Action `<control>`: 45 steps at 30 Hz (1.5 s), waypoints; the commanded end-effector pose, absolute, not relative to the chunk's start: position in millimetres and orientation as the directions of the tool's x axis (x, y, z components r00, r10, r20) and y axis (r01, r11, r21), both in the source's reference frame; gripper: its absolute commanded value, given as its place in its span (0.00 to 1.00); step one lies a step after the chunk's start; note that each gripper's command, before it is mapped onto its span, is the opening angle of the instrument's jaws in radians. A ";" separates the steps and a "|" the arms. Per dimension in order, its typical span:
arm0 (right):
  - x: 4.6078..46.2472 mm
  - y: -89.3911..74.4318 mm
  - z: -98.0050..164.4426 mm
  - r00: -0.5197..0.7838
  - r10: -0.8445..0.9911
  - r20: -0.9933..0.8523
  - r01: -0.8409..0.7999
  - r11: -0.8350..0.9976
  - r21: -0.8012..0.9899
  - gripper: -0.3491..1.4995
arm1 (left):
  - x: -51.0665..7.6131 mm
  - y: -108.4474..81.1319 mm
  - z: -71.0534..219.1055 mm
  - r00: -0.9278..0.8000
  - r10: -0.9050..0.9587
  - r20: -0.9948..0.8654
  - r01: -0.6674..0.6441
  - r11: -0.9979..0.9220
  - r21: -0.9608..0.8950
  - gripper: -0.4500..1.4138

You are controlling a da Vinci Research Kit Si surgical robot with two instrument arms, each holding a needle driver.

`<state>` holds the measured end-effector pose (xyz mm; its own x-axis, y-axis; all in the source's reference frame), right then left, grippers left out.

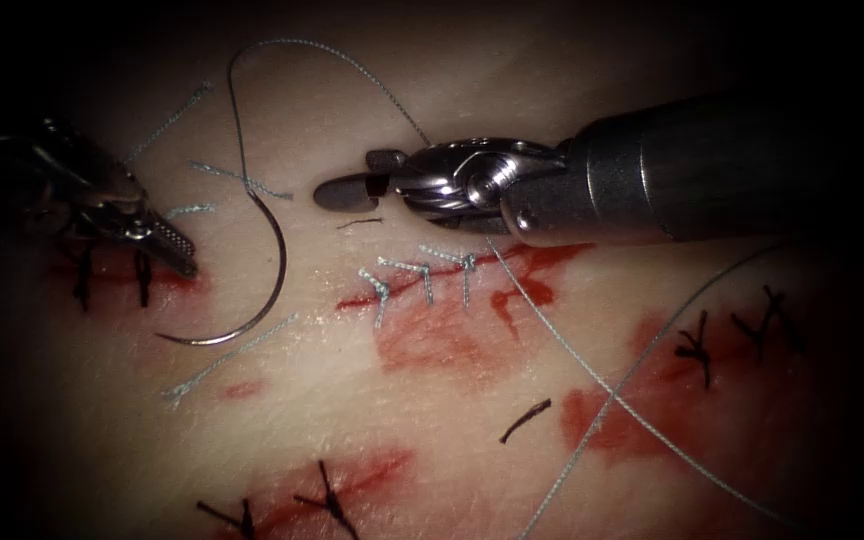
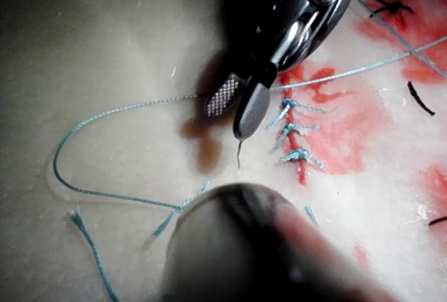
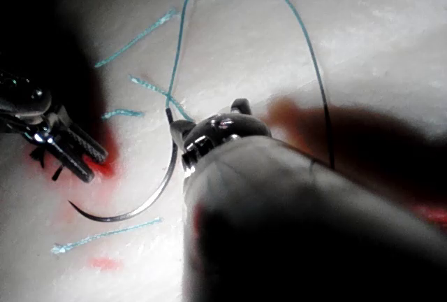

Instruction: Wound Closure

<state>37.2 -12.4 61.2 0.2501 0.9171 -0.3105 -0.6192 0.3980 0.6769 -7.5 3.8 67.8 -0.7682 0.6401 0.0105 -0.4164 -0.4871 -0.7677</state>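
The curved needle [image 1: 274, 262] lies loose on the tissue [image 1: 352, 390], left of the cut [image 1: 432, 282], with neither tool holding it and no part of it in the tissue. Its pale blue thread [image 1: 302, 45] loops up from the needle's blunt end, runs under the right tool and trails off down to the right. Three pale blue stitches [image 1: 422, 272] cross the cut. My right tool [image 1: 352, 176] hovers just above the cut's left end, jaws open and empty; the left wrist view shows them [image 2: 236, 103] parted over the thread [image 2: 105, 113]. My left tool [image 1: 174, 248] stands left of the needle, open and empty.
Cut ends of pale thread [image 1: 227, 358] lie around the needle. Dark stitches close other cuts at the left [image 1: 112, 275], right [image 1: 742, 335] and bottom [image 1: 327, 500]. Red fluid [image 1: 452, 340] stains the tissue below the cut. A short dark thread piece [image 1: 525, 421] lies loose.
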 end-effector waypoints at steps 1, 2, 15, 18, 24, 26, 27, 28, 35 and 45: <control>37.6 -12.1 61.3 0.258 0.912 -0.319 -0.613 0.409 0.676 0.75 | -8.7 3.2 68.3 -0.782 0.623 0.008 -0.395 -0.486 -0.779 0.35; 37.3 -12.0 61.2 0.269 0.905 -0.329 -0.607 0.425 0.672 0.75 | -9.1 2.9 68.3 -0.788 0.615 0.004 -0.384 -0.487 -0.784 0.37; 36.5 -11.1 59.8 0.293 0.891 -0.346 -0.587 0.453 0.671 0.79 | -10.4 0.8 69.2 -0.822 0.569 -0.005 -0.343 -0.501 -0.794 0.44; 36.6 -11.3 59.6 0.302 0.883 -0.360 -0.579 0.470 0.666 0.81 | -10.6 1.4 69.7 -0.814 0.581 -0.023 -0.349 -0.519 -0.780 0.54; 36.7 -11.4 59.0 0.308 0.878 -0.367 -0.573 0.479 0.665 0.80 | -10.2 1.2 70.1 -0.805 0.593 -0.006 -0.368 -0.506 -0.780 0.00; 36.7 -11.4 58.9 0.308 0.878 -0.366 -0.573 0.478 0.666 0.81 | -10.2 1.0 70.0 -0.804 0.595 0.000 -0.373 -0.504 -0.779 0.00; 36.7 -11.3 58.7 0.311 0.876 -0.369 -0.571 0.482 0.665 0.81 | -10.3 0.8 70.1 -0.802 0.597 0.005 -0.380 -0.503 -0.776 0.00; 36.6 -11.2 58.6 0.310 0.877 -0.367 -0.571 0.480 0.666 0.81 | -10.3 0.5 70.2 -0.800 0.600 0.008 -0.384 -0.502 -0.775 0.00; 36.4 -11.0 58.4 0.307 0.878 -0.367 -0.569 0.478 0.668 0.81 | -10.2 1.0 69.4 -0.798 0.602 0.026 -0.392 -0.485 -0.782 0.20; 36.5 -11.3 58.4 0.309 0.877 -0.369 -0.568 0.481 0.668 0.81 | -9.8 2.1 69.2 -0.764 0.639 0.089 -0.452 -0.432 -0.781 0.47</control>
